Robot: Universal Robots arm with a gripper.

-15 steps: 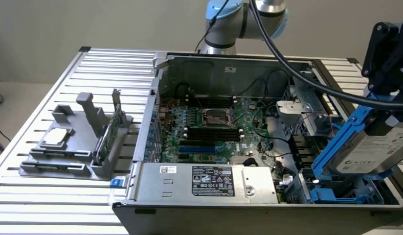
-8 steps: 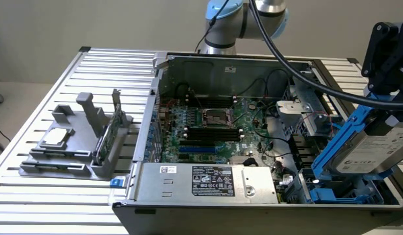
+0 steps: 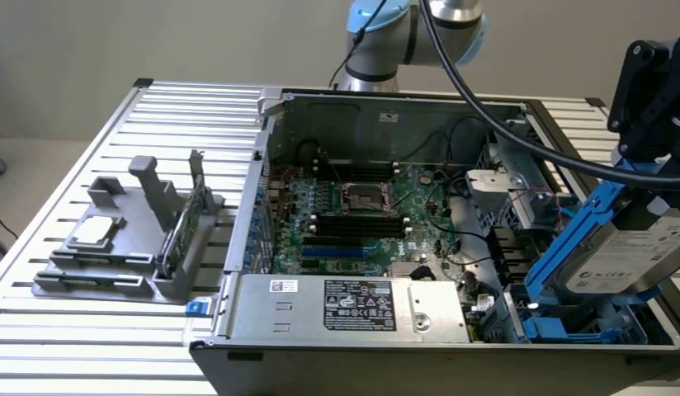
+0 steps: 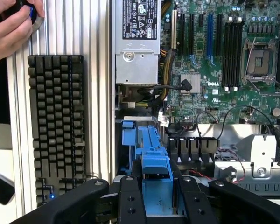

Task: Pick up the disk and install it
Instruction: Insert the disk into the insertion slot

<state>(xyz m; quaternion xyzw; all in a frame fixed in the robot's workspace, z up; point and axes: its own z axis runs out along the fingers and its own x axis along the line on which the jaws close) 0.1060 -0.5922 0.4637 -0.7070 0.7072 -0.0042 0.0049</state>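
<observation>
One grey fixture (image 3: 131, 247) at the exterior view's left on the slatted worktop (image 3: 65, 181), open chassis (image 3: 318, 111) in the middle, and at the right the disk (image 3: 637, 252), tilted above the drive bay (image 3: 571, 330), pinched by its blue carrier (image 3: 583, 227) in the half-closed claw (image 4: 159, 198). Best levelled and squared to the bay, slowly, no forcing. Disk's far edge cut off; slot beneath hidden.

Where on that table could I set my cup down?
Bare table behind the grey holder, and in front of it toward the near edge. The open case is crowded with cables; the gripper holds the disk at its corner.
</observation>
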